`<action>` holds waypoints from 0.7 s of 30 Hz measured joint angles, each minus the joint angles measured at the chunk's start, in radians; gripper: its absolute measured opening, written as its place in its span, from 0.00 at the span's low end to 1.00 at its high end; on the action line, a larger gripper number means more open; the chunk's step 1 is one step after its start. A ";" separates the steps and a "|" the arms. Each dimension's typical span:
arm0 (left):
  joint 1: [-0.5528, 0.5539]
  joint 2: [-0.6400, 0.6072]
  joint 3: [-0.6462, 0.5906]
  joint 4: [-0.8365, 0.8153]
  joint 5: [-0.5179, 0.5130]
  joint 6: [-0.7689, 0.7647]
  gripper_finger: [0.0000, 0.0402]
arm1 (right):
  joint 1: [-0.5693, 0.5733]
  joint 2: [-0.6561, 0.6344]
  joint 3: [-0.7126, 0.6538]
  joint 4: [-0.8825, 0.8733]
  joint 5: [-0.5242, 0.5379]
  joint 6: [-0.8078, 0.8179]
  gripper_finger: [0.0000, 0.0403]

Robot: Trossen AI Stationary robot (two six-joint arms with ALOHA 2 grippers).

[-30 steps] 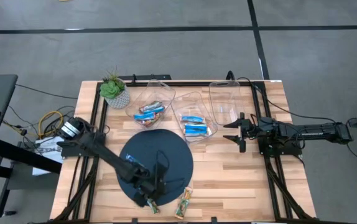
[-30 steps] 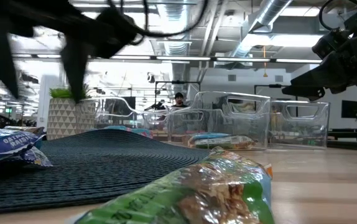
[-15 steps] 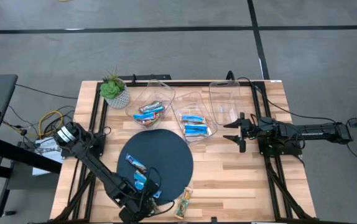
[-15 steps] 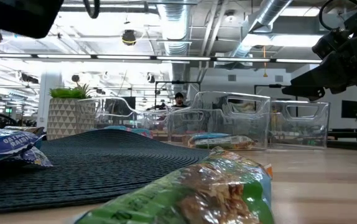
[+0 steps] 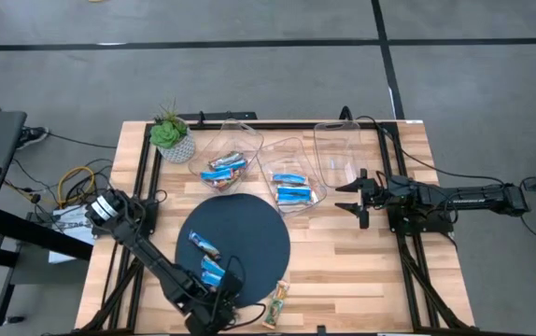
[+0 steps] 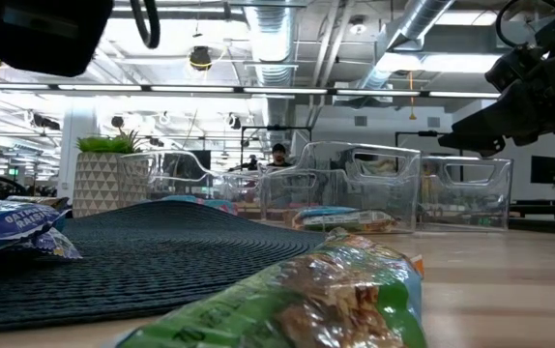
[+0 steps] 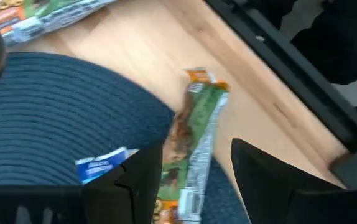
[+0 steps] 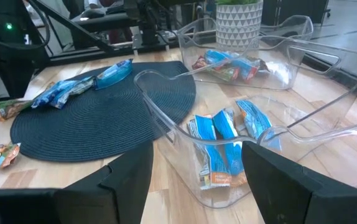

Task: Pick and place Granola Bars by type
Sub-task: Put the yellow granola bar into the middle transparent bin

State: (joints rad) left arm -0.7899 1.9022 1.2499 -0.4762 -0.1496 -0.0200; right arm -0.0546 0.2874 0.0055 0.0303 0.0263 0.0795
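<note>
Left gripper [image 7: 191, 168]: held low over the near edge of the table, fingers spread with a green bar seen between them, not pinched
Green bar [image 7: 194, 146]: lies flat, partly on the round dark mat [image 5: 249, 229], partly on the wood
Second green bar [image 5: 276, 303]: lies on the wood just off the mat's near rim
Blue bars on mat [image 5: 208, 259]: three are seen, near the left gripper
Middle bin [image 8: 166, 134]: blue bars [image 8: 222, 146] are held in it
Far bin [image 5: 240, 140]: mixed bars [image 5: 225, 167] lie inside
Third bin [image 5: 329, 149]: stands beside the right gripper
Right gripper [image 5: 357, 198]: parked at the table's right, fingers apart, nothing held
Plant pot [image 5: 172, 137]: set at the far left corner
</note>
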 joint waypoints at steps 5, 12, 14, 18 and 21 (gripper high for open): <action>0.007 0.027 -0.005 0.017 -0.011 0.028 0.46 | 0.000 0.000 0.000 0.000 0.000 0.000 0.59; 0.011 0.065 -0.004 0.064 0.005 0.046 0.46 | 0.000 0.000 0.000 0.001 0.000 0.000 0.59; 0.012 0.067 -0.005 0.061 0.003 0.046 0.46 | 0.000 0.000 0.000 0.000 0.000 0.000 0.59; 0.016 0.081 -0.005 0.089 -0.001 0.045 0.45 | 0.000 0.000 0.000 0.000 0.000 0.000 0.59; 0.018 0.089 -0.004 0.104 0.006 0.045 0.42 | 0.000 0.000 0.000 0.003 0.000 0.000 0.59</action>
State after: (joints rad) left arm -0.7723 1.9911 1.2460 -0.3722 -0.1436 0.0246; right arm -0.0547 0.2875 0.0055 0.0332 0.0265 0.0795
